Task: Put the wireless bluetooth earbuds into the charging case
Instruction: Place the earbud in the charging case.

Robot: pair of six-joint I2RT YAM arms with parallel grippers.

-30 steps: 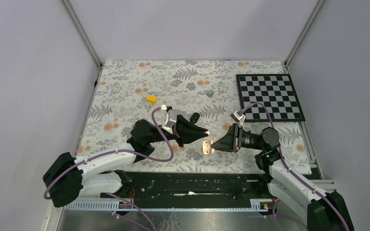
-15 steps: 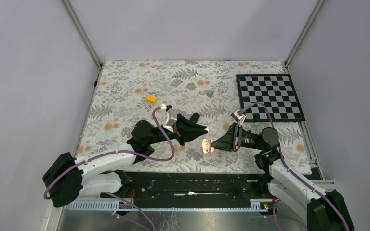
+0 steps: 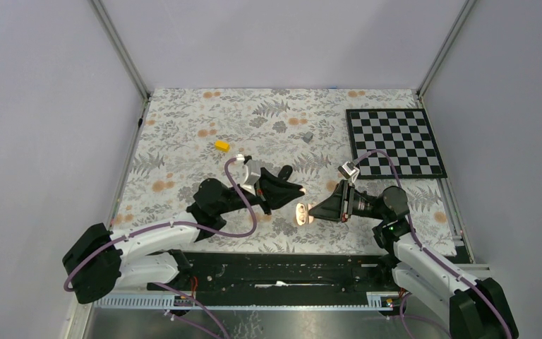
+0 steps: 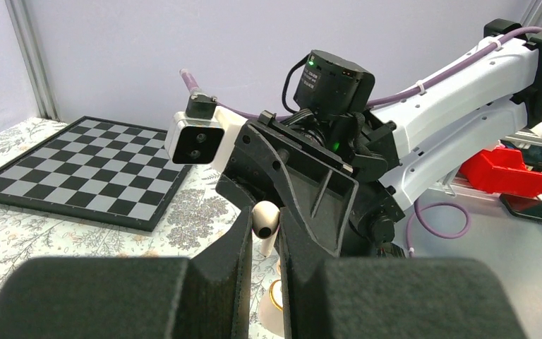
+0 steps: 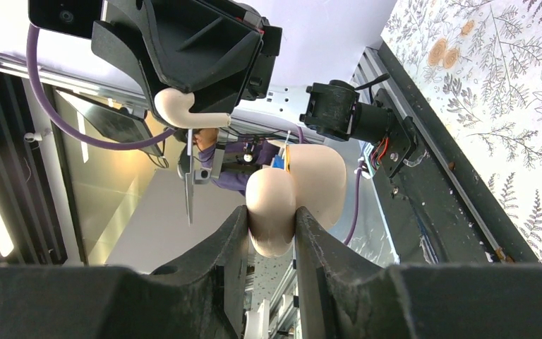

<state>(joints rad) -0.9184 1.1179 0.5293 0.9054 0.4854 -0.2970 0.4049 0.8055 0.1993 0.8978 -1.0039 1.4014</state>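
earbud (image 5: 181,106) — cream, stemmed, pinched in left jaws | charging case (image 5: 289,194) — cream, open, clamped in right jaws

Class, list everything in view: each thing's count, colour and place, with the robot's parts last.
earbud: one seen, cream, pinched in left end effector
charging case: one, cream, gripped by right end effector
yellow block: one, yellow, far left
grey block: one, grey, left of chessboard
chessboard: one, black-and-white, far right
oval pod: one, black, behind left end effector
cloth: one, floral, under everything
end effectors: two, black, meeting mid-cloth
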